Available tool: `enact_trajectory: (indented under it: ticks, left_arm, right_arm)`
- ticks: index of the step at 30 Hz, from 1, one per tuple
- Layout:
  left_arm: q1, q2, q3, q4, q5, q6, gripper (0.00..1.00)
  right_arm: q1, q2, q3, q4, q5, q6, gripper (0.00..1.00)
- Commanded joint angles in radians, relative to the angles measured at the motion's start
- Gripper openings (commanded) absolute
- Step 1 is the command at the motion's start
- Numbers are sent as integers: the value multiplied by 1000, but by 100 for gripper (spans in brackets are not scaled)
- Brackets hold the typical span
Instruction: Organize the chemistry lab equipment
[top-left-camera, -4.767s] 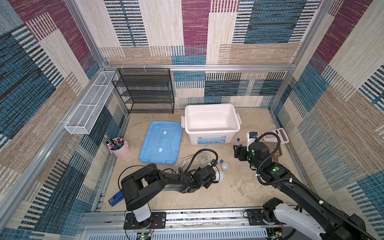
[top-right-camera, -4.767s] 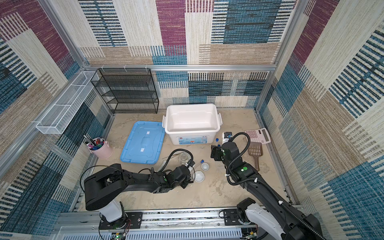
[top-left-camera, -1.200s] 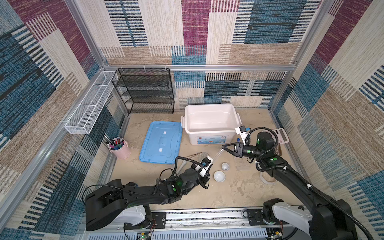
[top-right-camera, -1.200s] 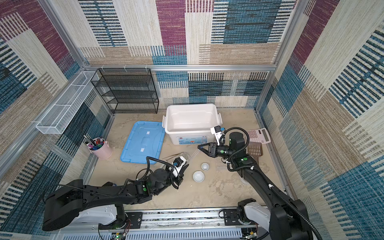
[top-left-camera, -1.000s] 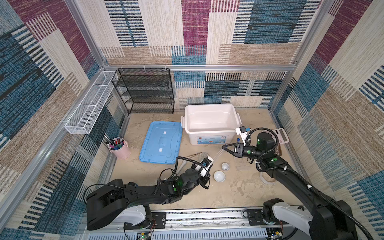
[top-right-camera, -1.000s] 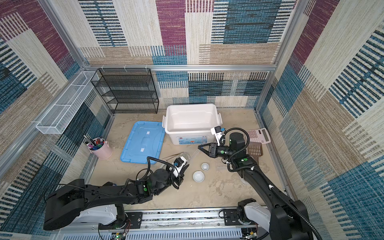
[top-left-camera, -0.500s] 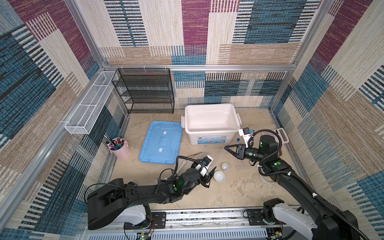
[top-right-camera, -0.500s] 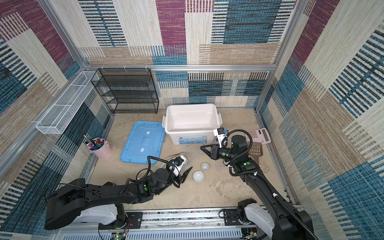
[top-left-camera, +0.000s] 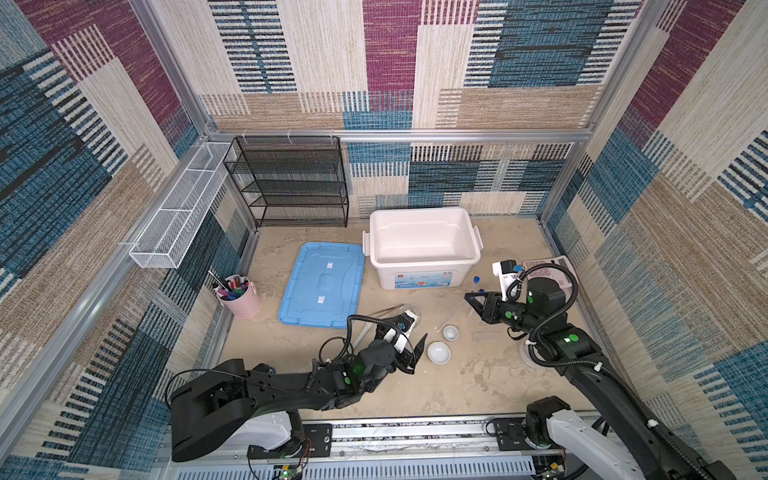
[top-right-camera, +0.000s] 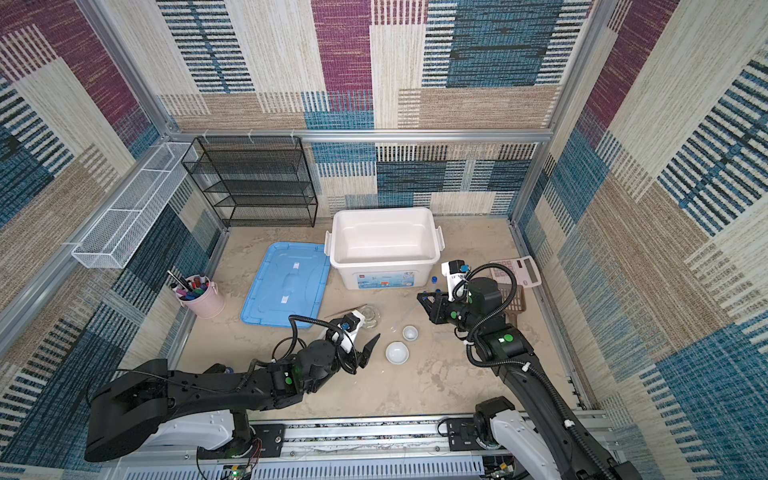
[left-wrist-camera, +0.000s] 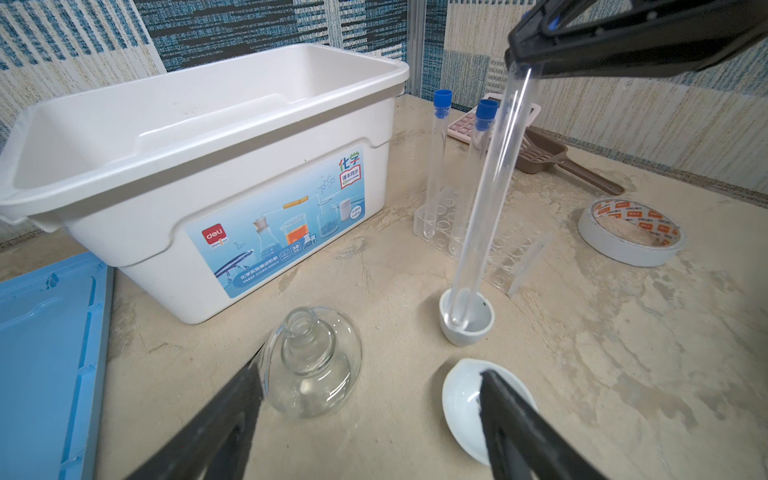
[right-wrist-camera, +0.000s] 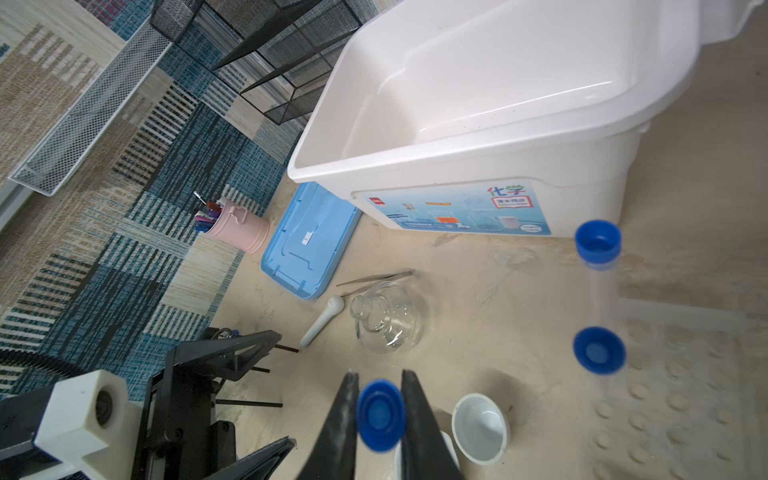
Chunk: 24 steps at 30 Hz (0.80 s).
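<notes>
My left tool (left-wrist-camera: 370, 378): open, flask (left-wrist-camera: 311, 361) just on its far side
My right tool (right-wrist-camera: 380, 399): gripping test tube (left-wrist-camera: 486, 199) cap, tube foot in small dish (left-wrist-camera: 467, 332)

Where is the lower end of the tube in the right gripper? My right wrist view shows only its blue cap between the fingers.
Observer: The test tube slants down to the small deep dish; whether they touch I cannot tell.
Operator: Anything hidden near the rack?
Observer: A tape roll lies flat beside the clear rack, apart from it.
Operator: What else?
Observer: A brown scoop lies right beside a pink-keyed calculator.
</notes>
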Motion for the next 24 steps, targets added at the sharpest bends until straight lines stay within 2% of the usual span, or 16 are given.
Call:
enact_trajectory:
  ticks: [1, 8, 24]
  left_arm:
    - [-1, 5, 3, 0, -23, -24, 85]
    - [-1, 7, 0, -7, -33, -28, 85]
    - [-1, 36, 4, -13, -42, -41, 86]
  right_arm:
    - [27, -27, 20, -67, 150, -15, 7]
    - [132, -59, 72, -208, 408, -5, 6]
    - [242, -57, 126, -346, 712, 37, 4]
